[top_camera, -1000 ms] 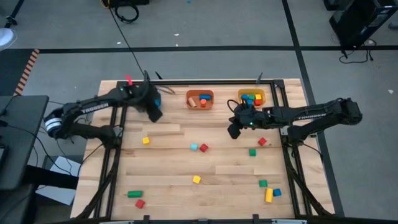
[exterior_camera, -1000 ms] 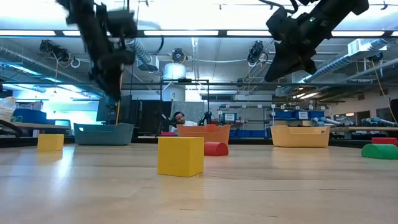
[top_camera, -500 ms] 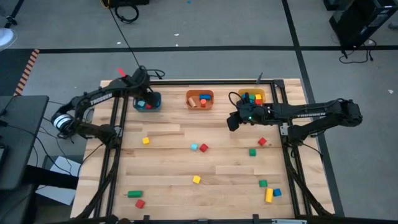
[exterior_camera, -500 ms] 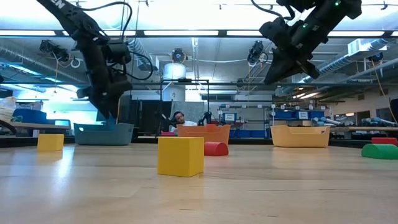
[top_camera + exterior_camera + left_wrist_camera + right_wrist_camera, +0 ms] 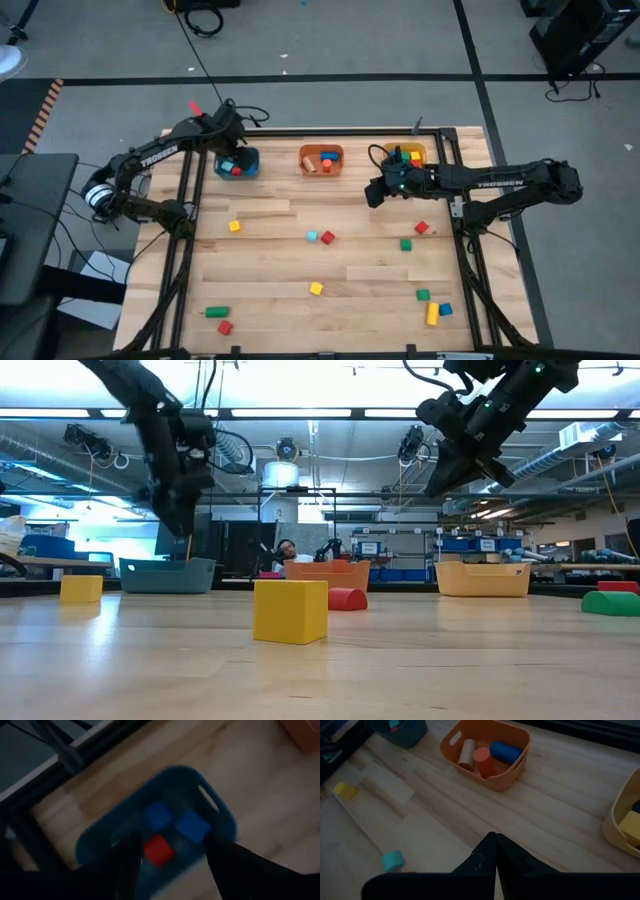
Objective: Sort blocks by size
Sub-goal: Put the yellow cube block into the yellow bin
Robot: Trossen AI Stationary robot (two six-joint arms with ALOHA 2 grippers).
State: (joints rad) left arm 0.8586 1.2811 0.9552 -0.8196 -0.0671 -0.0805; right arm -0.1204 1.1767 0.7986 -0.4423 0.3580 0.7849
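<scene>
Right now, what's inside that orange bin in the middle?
The orange bin holds three rounded pieces side by side: a tan cylinder, a red cylinder and a blue cylinder. Its near wall hides part of the floor, so smaller pieces could be covered.

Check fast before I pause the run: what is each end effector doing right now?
Left end effector: open, empty, over the teal bin.
Right end effector: shut, holding nothing.

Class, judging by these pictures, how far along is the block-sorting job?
Done: small wooden blocks already lie in the teal plastic bin, orange plastic bin and yellow plastic bin. In hand: nothing; the left end effector hangs open over the teal bin, the right end effector is shut and empty. Left: about a dozen loose blocks on the wooden table.
</scene>
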